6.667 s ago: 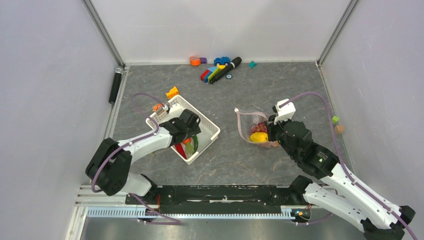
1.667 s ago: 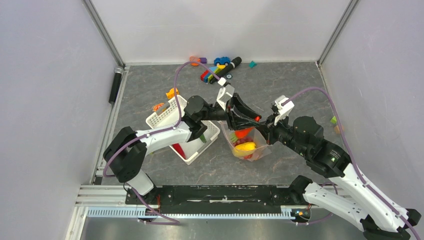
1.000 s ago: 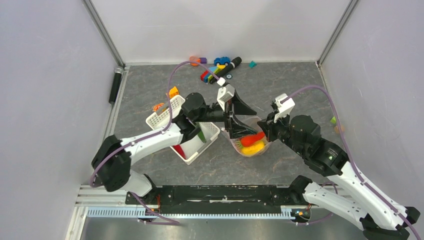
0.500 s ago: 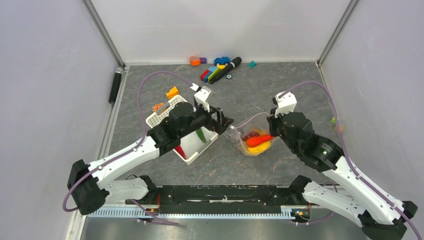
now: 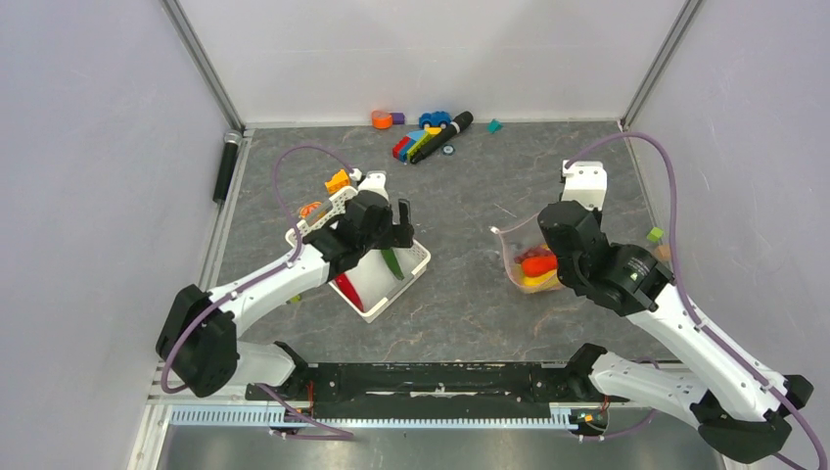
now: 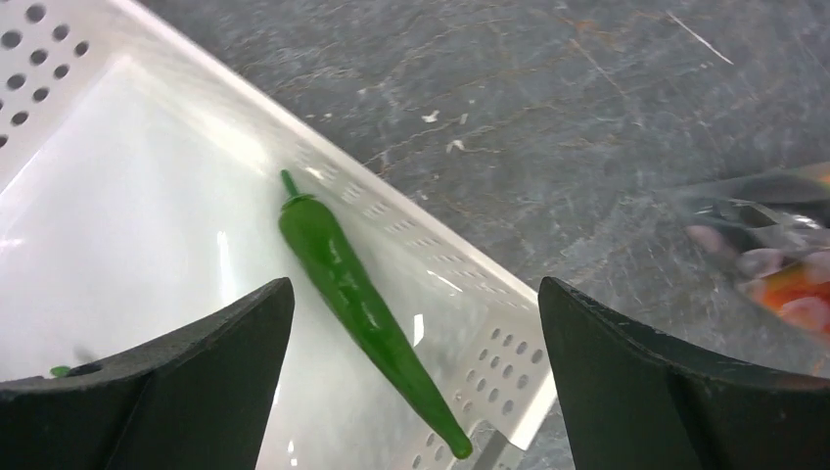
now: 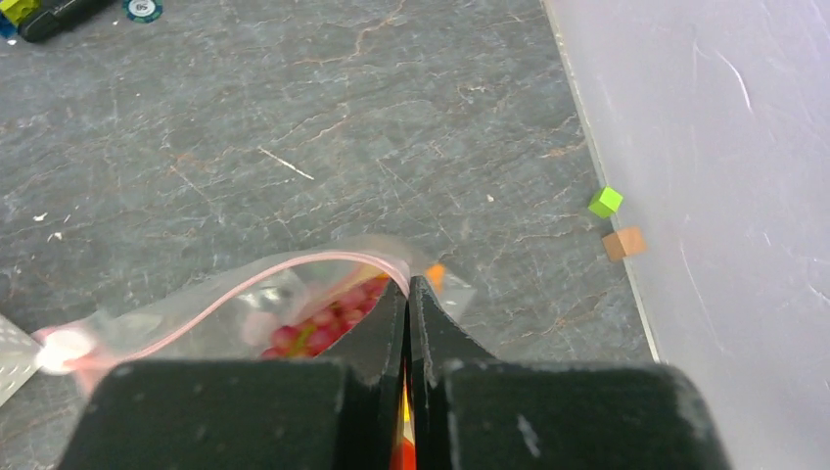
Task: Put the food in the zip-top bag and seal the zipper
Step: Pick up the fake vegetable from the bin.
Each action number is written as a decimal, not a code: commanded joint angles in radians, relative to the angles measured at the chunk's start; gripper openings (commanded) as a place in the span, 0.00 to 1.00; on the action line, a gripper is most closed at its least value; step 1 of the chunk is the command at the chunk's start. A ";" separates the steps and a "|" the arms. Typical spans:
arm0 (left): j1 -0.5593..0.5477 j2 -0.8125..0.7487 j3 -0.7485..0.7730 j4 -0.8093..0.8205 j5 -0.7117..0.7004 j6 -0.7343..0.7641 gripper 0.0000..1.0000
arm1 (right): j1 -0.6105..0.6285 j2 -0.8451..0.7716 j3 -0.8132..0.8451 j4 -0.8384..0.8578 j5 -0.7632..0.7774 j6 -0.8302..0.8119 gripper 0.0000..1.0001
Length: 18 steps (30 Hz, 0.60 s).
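Note:
The zip-top bag (image 5: 519, 257) hangs at centre right with its mouth open. My right gripper (image 5: 548, 257) is shut on its rim beside the pink zipper (image 7: 245, 287), jaws pressed flat together (image 7: 408, 294). Inside the bag lie pink grapes (image 7: 323, 318) and red, orange and yellow food (image 5: 536, 266). My left gripper (image 5: 394, 221) hovers open over the white basket (image 5: 419, 257), holding nothing. A green chilli (image 6: 357, 304) lies on the basket floor between its spread fingers (image 6: 196, 382). A red chilli (image 5: 345, 290) lies in the basket too.
Toy blocks and a car (image 5: 423, 137) with a black marker (image 5: 460, 121) sit along the back wall. An orange block (image 5: 338, 181) lies behind the basket. A black cylinder (image 5: 227, 166) lies at the left edge. Green (image 7: 606, 202) and tan (image 7: 624, 243) cubes rest by the right wall.
My left gripper has drawn back from the bag's mouth to above the basket, empty. My right gripper has carried the bag to the right, still pinching its rim.

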 commanded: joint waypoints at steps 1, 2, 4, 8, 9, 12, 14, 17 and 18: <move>0.054 0.009 0.003 -0.017 0.044 -0.112 1.00 | -0.004 0.011 0.004 0.059 0.027 0.002 0.03; 0.060 0.008 -0.008 -0.015 0.044 -0.126 1.00 | -0.004 0.001 -0.026 0.111 -0.042 -0.040 0.03; 0.062 0.004 -0.027 -0.020 0.042 -0.148 1.00 | -0.004 -0.028 -0.096 0.250 -0.225 -0.149 0.04; 0.062 0.008 -0.066 -0.054 0.053 -0.190 0.99 | -0.003 -0.074 -0.167 0.389 -0.547 -0.229 0.04; 0.062 0.012 -0.076 -0.058 0.057 -0.201 0.98 | -0.004 -0.083 -0.175 0.403 -0.572 -0.233 0.03; 0.062 0.025 -0.112 -0.051 0.059 -0.236 0.97 | -0.004 -0.131 -0.211 0.443 -0.581 -0.238 0.03; 0.062 0.034 -0.137 -0.025 0.050 -0.259 0.96 | -0.003 -0.163 -0.242 0.473 -0.585 -0.236 0.03; 0.064 0.053 -0.166 0.026 0.029 -0.306 0.93 | -0.004 -0.204 -0.292 0.519 -0.582 -0.234 0.04; 0.064 0.061 -0.173 0.048 0.019 -0.320 0.91 | -0.004 -0.213 -0.306 0.533 -0.577 -0.234 0.04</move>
